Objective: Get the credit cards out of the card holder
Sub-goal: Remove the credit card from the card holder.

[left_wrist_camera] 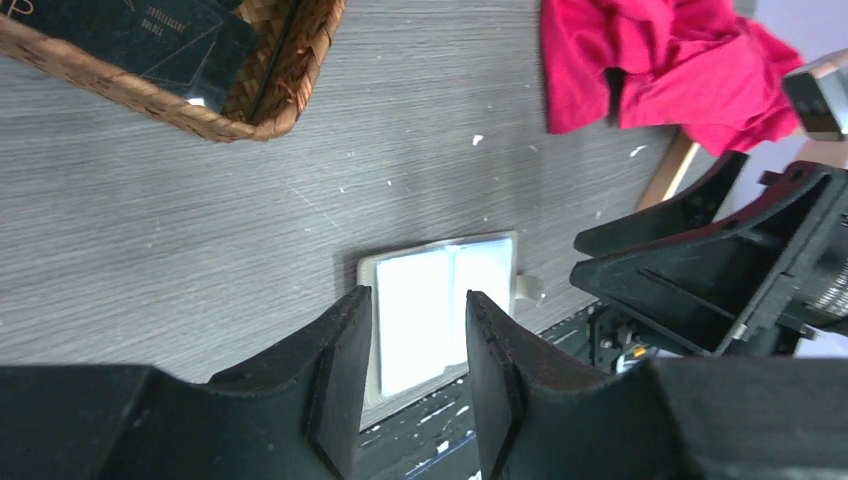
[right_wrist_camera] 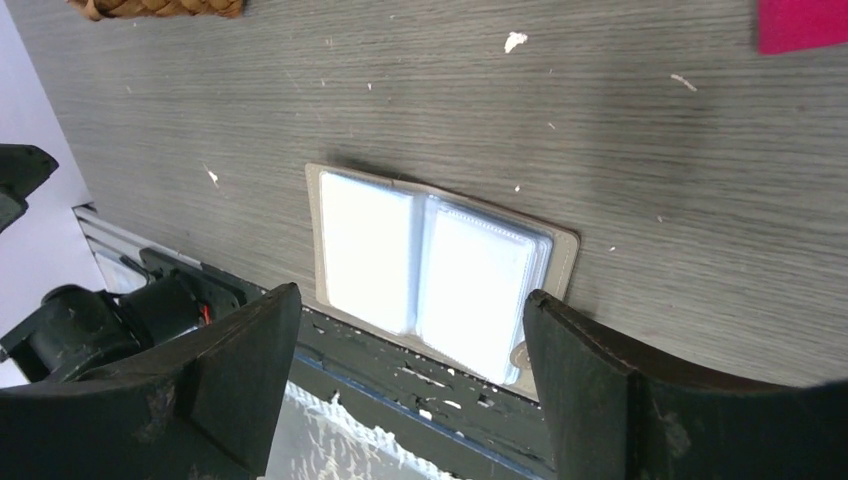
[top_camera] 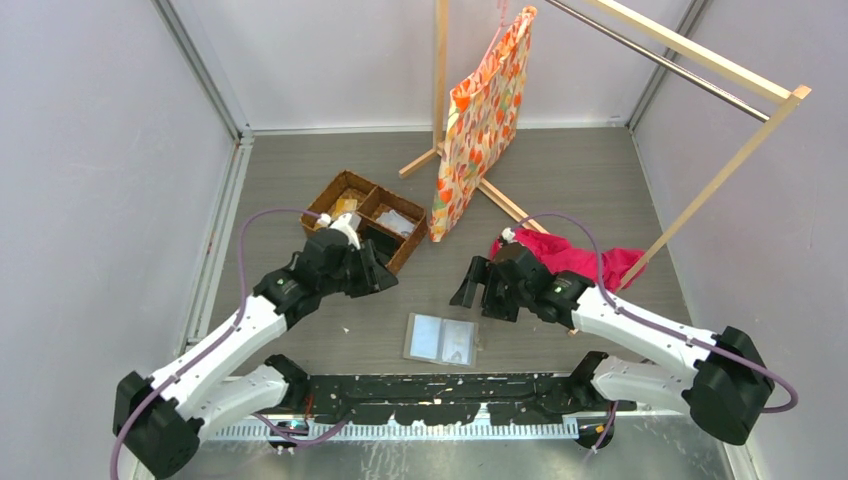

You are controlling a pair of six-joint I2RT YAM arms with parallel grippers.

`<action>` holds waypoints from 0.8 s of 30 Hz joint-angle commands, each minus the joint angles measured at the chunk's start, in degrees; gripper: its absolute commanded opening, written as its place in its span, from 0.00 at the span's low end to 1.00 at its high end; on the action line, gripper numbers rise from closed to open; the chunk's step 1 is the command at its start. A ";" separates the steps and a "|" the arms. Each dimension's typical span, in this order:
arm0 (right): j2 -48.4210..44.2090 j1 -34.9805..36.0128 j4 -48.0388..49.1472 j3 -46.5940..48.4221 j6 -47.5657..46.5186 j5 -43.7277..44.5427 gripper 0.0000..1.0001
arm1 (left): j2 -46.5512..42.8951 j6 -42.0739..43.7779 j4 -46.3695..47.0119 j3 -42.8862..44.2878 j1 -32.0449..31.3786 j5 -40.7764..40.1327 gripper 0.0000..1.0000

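Observation:
The card holder lies spread open on the grey table near the front edge, its pale blue clear-sleeved panels facing up. It also shows in the left wrist view and in the right wrist view. Glare hides whether the credit cards sit in the sleeves; the right panel shows faint marks. My left gripper hovers up-left of the holder, open and empty. My right gripper hovers up-right of it, open wide and empty. Neither touches the holder.
A brown wicker divided basket with a few pale flat items stands behind the left gripper. A red cloth lies behind the right gripper. A floral bag hangs on a wooden rack. A black rail runs along the front edge.

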 commanded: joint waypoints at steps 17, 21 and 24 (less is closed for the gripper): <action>4.43 3.63 8.90 -2.80 4.12 -3.47 0.26 | 18.64 4.30 6.53 3.51 -7.38 14.28 0.37; 6.29 7.05 10.69 -4.45 6.31 -0.91 0.26 | 22.90 -0.03 15.55 -0.09 -9.87 17.36 0.36; 5.76 7.20 9.61 -5.55 6.70 0.98 0.29 | 26.44 -1.55 18.56 -1.26 -11.10 17.81 0.36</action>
